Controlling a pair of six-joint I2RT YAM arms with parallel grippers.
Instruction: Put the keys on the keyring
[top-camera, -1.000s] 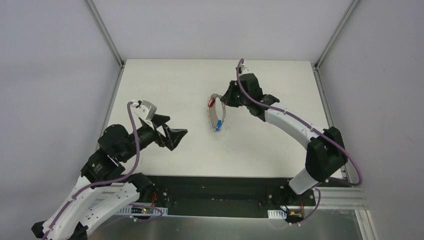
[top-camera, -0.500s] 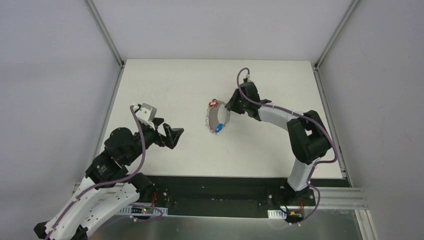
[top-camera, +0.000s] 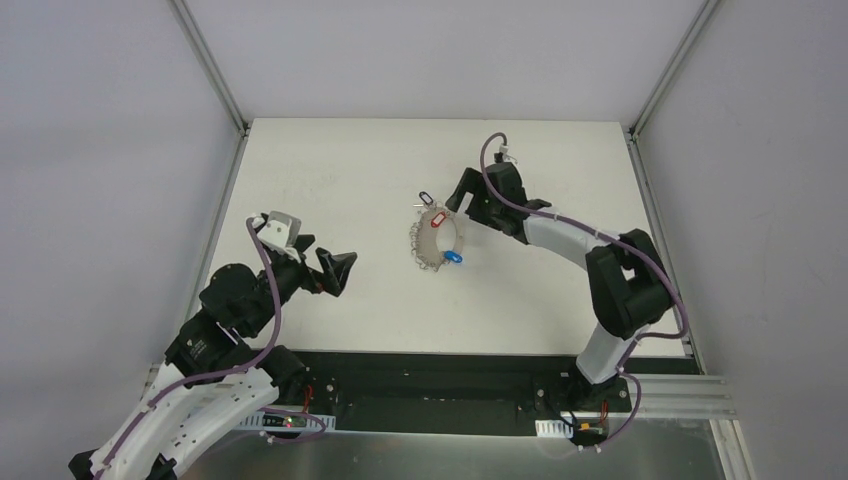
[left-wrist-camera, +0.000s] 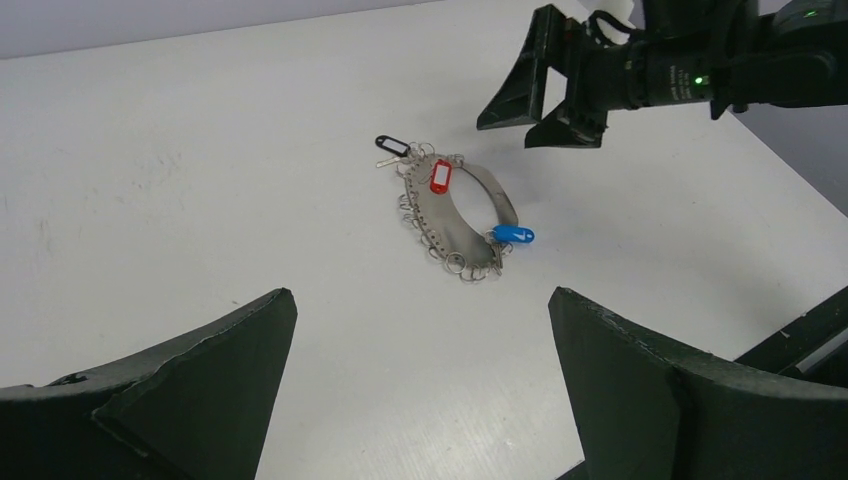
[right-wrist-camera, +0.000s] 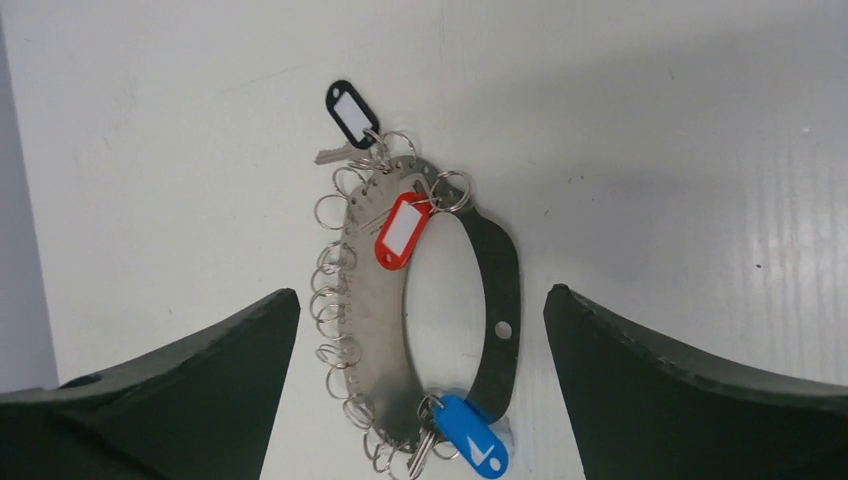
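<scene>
The keyring (top-camera: 430, 243) lies flat on the white table, a silvery crescent band fringed with small rings (right-wrist-camera: 375, 330) (left-wrist-camera: 440, 225). A dark key (right-wrist-camera: 351, 108) (top-camera: 425, 197) sits at its far end. A red key (right-wrist-camera: 400, 231) (top-camera: 437, 219) lies across its upper part, and a bright blue key (right-wrist-camera: 472, 450) (top-camera: 453, 257) sits at its near end. Each hangs among the small rings. My right gripper (top-camera: 462, 200) (right-wrist-camera: 422, 292) hovers open just right of the keyring, holding nothing. My left gripper (top-camera: 325, 258) (left-wrist-camera: 420, 293) is open and empty, well to the left.
The white table (top-camera: 350, 160) is bounded by grey walls and a metal frame. The right arm's elbow (top-camera: 625, 280) is folded near the right edge. A black base rail (top-camera: 430, 385) runs along the near side.
The right gripper opened and let go of the keyring, which dropped from tilted to flat on the table. The left arm drew back toward the left.
</scene>
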